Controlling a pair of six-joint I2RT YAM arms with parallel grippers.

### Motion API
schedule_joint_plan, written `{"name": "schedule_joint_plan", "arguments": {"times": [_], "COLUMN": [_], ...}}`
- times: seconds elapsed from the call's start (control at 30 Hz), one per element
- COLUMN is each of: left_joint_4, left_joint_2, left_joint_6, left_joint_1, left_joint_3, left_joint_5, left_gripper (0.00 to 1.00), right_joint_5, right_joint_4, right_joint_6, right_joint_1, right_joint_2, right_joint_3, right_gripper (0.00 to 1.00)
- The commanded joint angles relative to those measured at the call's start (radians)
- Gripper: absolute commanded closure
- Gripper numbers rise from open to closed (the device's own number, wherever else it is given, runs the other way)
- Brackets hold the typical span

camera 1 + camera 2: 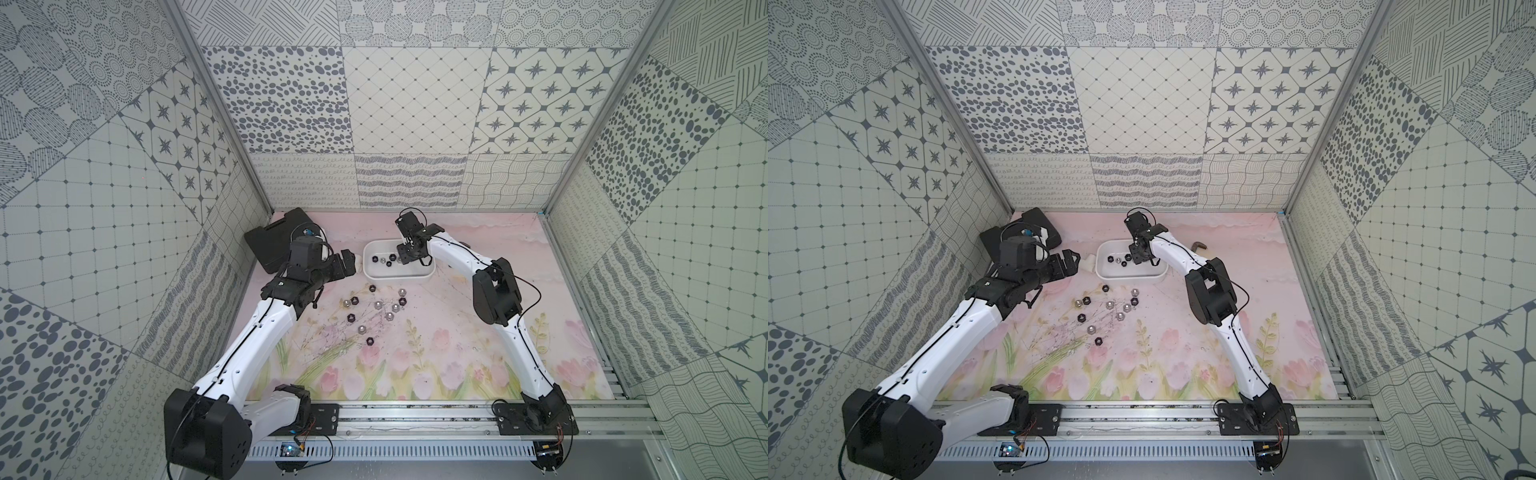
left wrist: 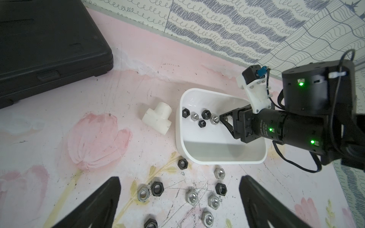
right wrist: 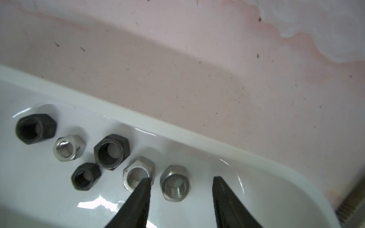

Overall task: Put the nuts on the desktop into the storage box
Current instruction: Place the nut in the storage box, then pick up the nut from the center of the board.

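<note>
Right gripper [image 3: 181,178] hangs with its pointed black jaws parted and empty inside the glossy white storage box [image 2: 217,160], over six hexagonal nuts [image 3: 111,152], matte black or shiny silver. Its arm bends at the elbow. More nuts lie scattered on the floral desk [image 1: 457,332] below the wide-spread left gripper [image 2: 179,177].

A robotics lab cell: patterned panels [image 1: 415,104] enclose a tulip-printed desktop [image 1: 457,316], arms [image 1: 249,345] bolted to an aluminium rail [image 1: 415,415].
</note>
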Motion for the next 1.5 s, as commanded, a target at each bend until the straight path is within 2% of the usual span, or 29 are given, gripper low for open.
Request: {"name": "schedule_joint_plan", "arguments": {"times": [0.0,0.27,0.53,0.8,0.9,1.07,1.3,1.47], "left_joint_4": [0.007,0.005,0.01,0.01,0.013,0.017,0.021,0.021], "left_joint_2": [0.002,-0.001,0.001,0.015,0.013,0.024,0.037,0.03], "left_joint_6": [0.009,0.01,0.005,0.0,-0.004,-0.009,-0.012,-0.007], "left_joint_1": [-0.003,-0.003,-0.002,-0.002,-0.003,-0.002,-0.003,-0.003], "left_joint_3": [0.005,0.009,0.008,0.01,0.004,0.005,0.002,-0.003], "left_joint_5": [0.009,0.004,0.012,0.017,0.018,0.025,0.028,0.015], "left_gripper": [0.01,0.01,0.01,0.01,0.01,0.01,0.01,0.01], "right_joint_5": [-0.043,-0.081,-0.064,-0.02,-0.059,-0.046,0.032,0.014], "right_joint_4": [0.059,0.146,0.148,0.151,0.179,0.205,0.215,0.219], "right_joint_6": [-0.007,-0.031,-0.007,0.074,0.121,0.164,0.178,0.149], "right_joint_1": [0.008,0.063,0.162,0.271,0.283,0.313,0.326,0.303], "right_joint_2": [-0.105,-0.392,-0.692,-0.855,-0.869,-0.818,-0.652,-0.546], "right_joint_3": [-0.003,-0.22,-0.559,-0.841,-0.935,-1.01,-0.95,-0.872], "right_gripper": [0.43,0.39,0.34,0.33,0.32,0.33,0.33,0.34]}}
